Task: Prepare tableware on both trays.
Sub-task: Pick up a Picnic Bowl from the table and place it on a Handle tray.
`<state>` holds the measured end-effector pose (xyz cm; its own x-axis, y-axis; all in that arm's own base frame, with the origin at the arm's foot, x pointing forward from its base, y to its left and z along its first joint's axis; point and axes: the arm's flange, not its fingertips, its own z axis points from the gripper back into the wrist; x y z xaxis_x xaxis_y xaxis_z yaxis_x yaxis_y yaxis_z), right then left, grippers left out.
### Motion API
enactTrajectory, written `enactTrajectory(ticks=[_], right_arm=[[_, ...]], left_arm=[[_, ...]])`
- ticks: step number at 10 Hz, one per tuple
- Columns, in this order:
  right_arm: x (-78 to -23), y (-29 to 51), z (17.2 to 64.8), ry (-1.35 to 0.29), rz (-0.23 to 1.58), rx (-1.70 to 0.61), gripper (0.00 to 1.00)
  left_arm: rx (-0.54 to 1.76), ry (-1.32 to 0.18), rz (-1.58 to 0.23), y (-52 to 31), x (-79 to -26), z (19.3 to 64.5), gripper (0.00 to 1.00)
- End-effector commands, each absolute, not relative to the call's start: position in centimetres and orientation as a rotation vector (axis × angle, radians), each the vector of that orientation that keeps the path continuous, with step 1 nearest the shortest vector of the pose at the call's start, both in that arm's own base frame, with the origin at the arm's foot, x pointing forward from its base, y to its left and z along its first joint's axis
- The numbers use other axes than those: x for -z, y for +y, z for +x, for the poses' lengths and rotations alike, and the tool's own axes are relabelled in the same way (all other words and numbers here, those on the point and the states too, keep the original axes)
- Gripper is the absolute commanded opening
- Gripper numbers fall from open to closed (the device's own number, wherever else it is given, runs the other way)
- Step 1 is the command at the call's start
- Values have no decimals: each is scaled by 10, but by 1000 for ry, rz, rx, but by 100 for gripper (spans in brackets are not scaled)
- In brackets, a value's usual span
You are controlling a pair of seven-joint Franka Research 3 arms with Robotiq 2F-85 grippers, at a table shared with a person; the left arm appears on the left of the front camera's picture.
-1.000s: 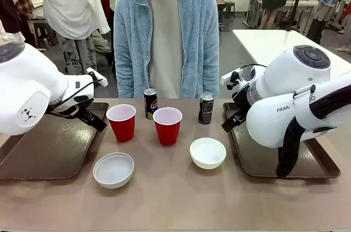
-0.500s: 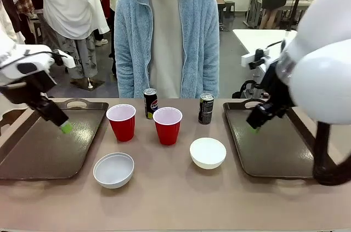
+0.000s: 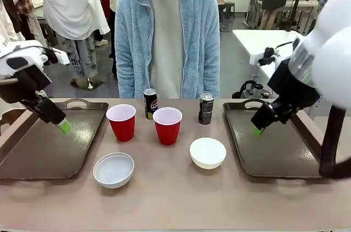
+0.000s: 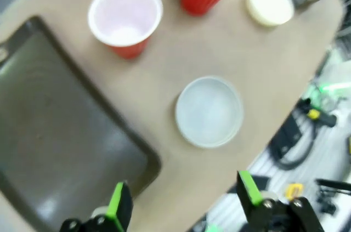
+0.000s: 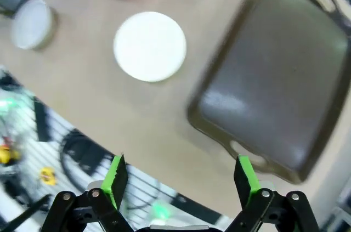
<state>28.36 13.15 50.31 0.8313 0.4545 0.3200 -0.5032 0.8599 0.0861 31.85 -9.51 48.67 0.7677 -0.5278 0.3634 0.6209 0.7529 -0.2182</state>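
Note:
Two red cups [image 3: 121,122] [image 3: 167,125] stand mid-table, with two dark cans [image 3: 150,103] [image 3: 206,108] behind them and two white bowls [image 3: 113,169] [image 3: 208,152] in front. The left tray [image 3: 33,160] and right tray [image 3: 285,158] are bare. My left gripper [image 3: 61,126] hangs open over the left tray; in its wrist view the fingers [image 4: 118,207] frame a bowl [image 4: 209,111] beside the tray's corner [image 4: 55,133]. Above the right tray's inner edge my right gripper [image 3: 256,130] is open too, with a bowl [image 5: 149,46] and the tray [image 5: 279,84] below it.
A person in a light blue fleece [image 3: 167,34] stands at the far edge behind the cans, hands out of sight. Other people and a white table [image 3: 274,43] are farther back. Bare tabletop runs along the near edge in front of the bowls.
Both arms have swung up and outward from low over the trays, uncovering them. Over the last half second the grippers shifted only slightly. Cups, cans and bowls have not moved.

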Motion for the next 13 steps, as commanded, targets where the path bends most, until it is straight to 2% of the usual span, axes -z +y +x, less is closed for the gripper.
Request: enactTrajectory(ticks=[1, 2, 3, 5, 8, 12, 13], right_arm=[[-495, 75, 307, -290, 616, -387, 100], [-495, 35, 307, -320, 783, -294, 100], [-489, 1, 309, -356, 898, -176, 100], [-472, -46, 295, -363, 980, -30, 100], [-471, -76, 261, -327, 996, 4, 100], [-482, -104, 219, -297, 957, 26, 100], [-481, -104, 216, -285, 920, -21, 100]], left_arm=[[579, -237, -872, -58, -489, 353, 100], [505, -230, -1106, -36, -476, 362, 100], [422, -208, -1241, -14, -468, 379, 100], [291, -188, -1325, 30, -452, 390, 100], [205, -222, -1339, 83, -446, 368, 100], [112, -263, -1205, 123, -457, 341, 100], [157, -284, -1128, 117, -458, 335, 100]])
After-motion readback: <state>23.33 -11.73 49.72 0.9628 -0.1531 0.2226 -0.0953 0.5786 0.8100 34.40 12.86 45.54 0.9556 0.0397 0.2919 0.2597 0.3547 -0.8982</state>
